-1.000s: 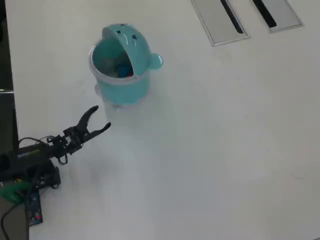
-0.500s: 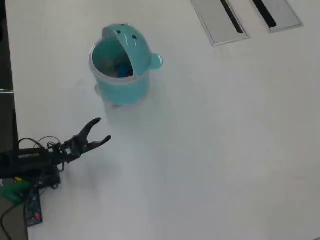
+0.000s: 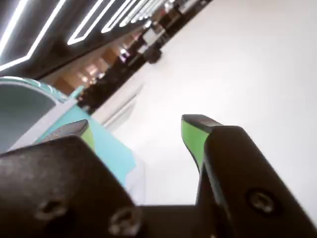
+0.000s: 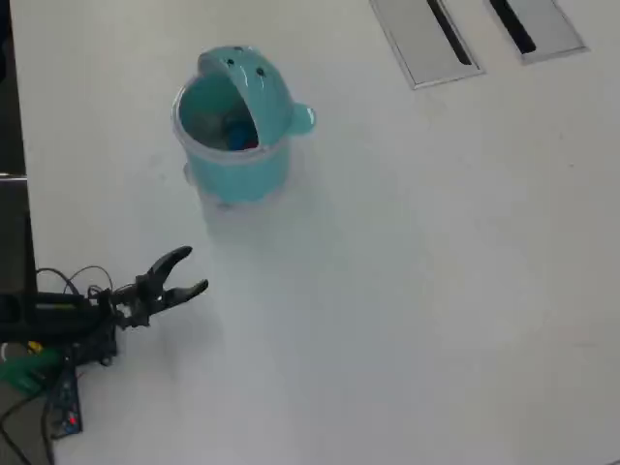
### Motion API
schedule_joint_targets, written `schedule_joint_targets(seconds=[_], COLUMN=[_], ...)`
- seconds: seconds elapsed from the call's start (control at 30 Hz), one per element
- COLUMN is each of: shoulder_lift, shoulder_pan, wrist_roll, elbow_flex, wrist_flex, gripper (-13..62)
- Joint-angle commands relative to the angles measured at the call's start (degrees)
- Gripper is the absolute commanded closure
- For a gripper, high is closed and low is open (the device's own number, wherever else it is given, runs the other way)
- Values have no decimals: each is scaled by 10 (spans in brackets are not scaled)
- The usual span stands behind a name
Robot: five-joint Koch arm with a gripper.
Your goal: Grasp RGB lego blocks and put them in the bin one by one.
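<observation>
Gripper [image 4: 189,271] spread and empty, drawn back from the bin [image 4: 237,170] toward its base over the last second; blue and red blocks [image 4: 238,134] lie inside, none on the table [image 4: 407,271], so task looks nearly finished.

The white table [image 4: 417,291] carries a teal bin [image 4: 237,165] at its upper left in the overhead view. Two flat grey slotted panels [image 4: 426,39] are set flush into the top edge. The arm's base [image 4: 58,334] sits at the left edge, near a small circuit board [image 4: 66,412].
</observation>
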Motion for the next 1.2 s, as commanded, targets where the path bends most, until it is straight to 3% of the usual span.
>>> schedule_joint_targets(seconds=[0.0, 0.77, 1.17], shoulder_lift=[40, 39, 38], shoulder_pan=[0, 76, 106], wrist_roll=[9, 165, 321], elbow_flex=[10, 58, 58], wrist_flex=[-73, -4, 292], gripper=[163, 141, 137])
